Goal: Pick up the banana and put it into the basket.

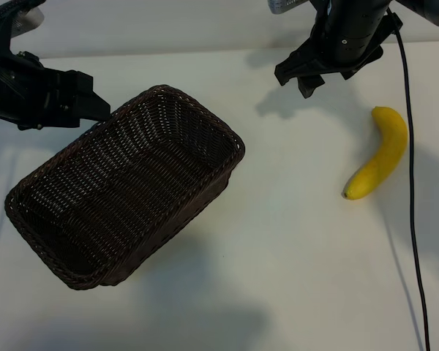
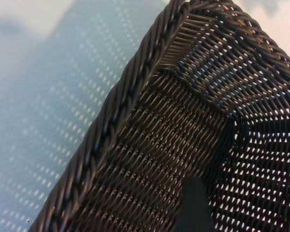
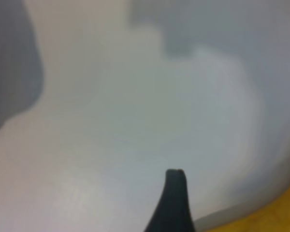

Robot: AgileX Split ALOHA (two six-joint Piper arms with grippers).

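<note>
The bright yellow banana (image 1: 380, 157) lies on the white table at the right, its dark tip toward the front. The dark brown wicker basket (image 1: 228, 136) sits at the left, lying at a slant. My left gripper (image 1: 99, 104) is at the basket's far left rim, open. In the left wrist view the braided rim (image 2: 111, 116) runs close by and one finger (image 2: 193, 205) shows above the basket; the other finger is hidden. My right gripper (image 1: 301, 77) hovers open above the table, behind and left of the banana. Its wrist view shows one fingertip (image 3: 174, 193) and a sliver of banana (image 3: 282, 217).
A black cable (image 1: 413, 219) hangs from the right arm and runs down the table's right side, just past the banana. White tabletop (image 1: 293, 234) lies between basket and banana.
</note>
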